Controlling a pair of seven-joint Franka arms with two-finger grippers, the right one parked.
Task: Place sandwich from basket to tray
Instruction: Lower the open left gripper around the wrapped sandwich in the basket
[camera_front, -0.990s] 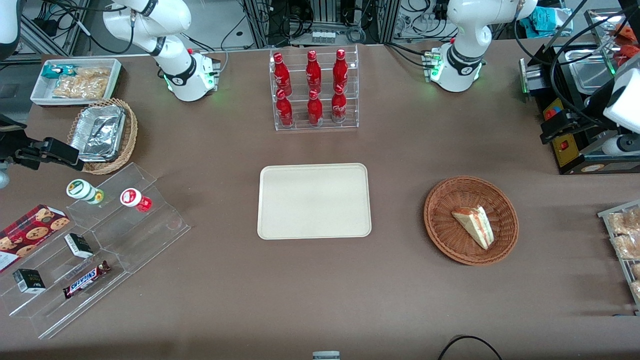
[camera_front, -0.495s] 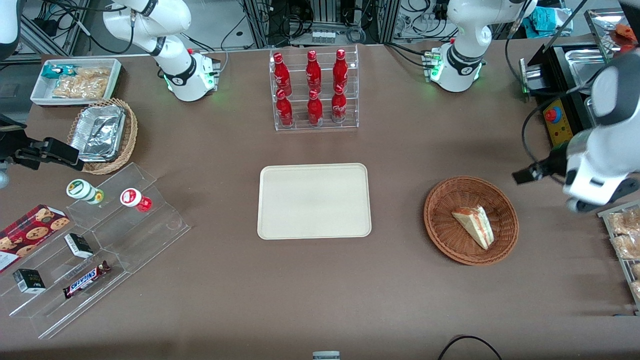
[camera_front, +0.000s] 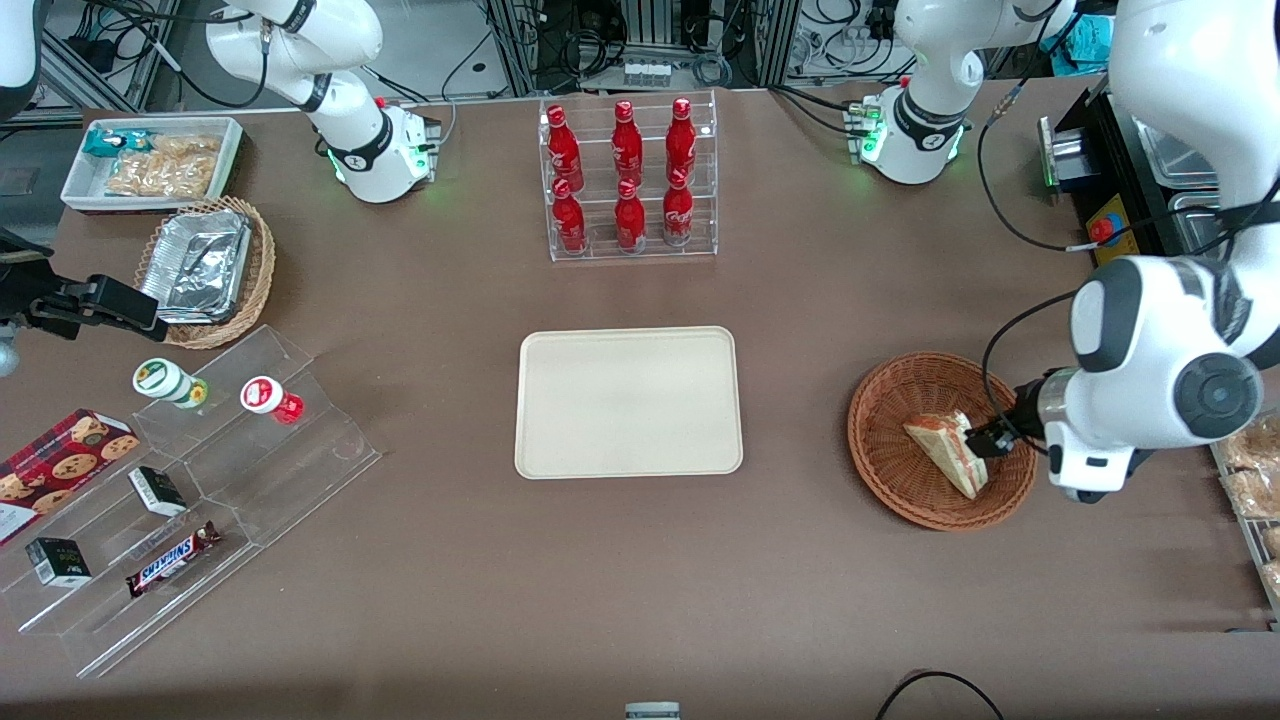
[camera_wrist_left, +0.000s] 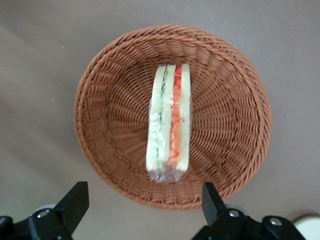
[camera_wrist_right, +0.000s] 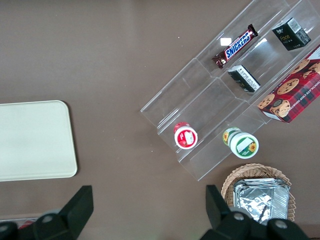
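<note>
The sandwich (camera_front: 948, 452), a wrapped wedge with white bread and red and green layers, lies in the reddish-brown basket (camera_front: 893, 405). The cream tray (camera_front: 628, 402) lies flat mid-table, with nothing on it, toward the parked arm's end from the basket. My left gripper (camera_front: 993, 438) hovers above the basket's rim on the working arm's side, beside the sandwich and apart from it. In the left wrist view the sandwich (camera_wrist_left: 170, 125) lies on edge in the basket (camera_wrist_left: 110, 100), and the gripper (camera_wrist_left: 142, 200) is open wide and empty, its fingers (camera_wrist_left: 75, 201) over the rim and table.
A clear rack of red bottles (camera_front: 628, 180) stands farther from the camera than the tray. A stepped acrylic shelf with snacks (camera_front: 200, 480), a tan basket with foil containers (camera_front: 205, 270) and a white bin (camera_front: 150, 160) lie toward the parked arm's end. A pastry rack (camera_front: 1250, 470) is beside the left arm.
The left arm has swung in from the working arm's end of the table and come down over the basket's rim beside the sandwich. The sandwich, basket and tray have not moved.
</note>
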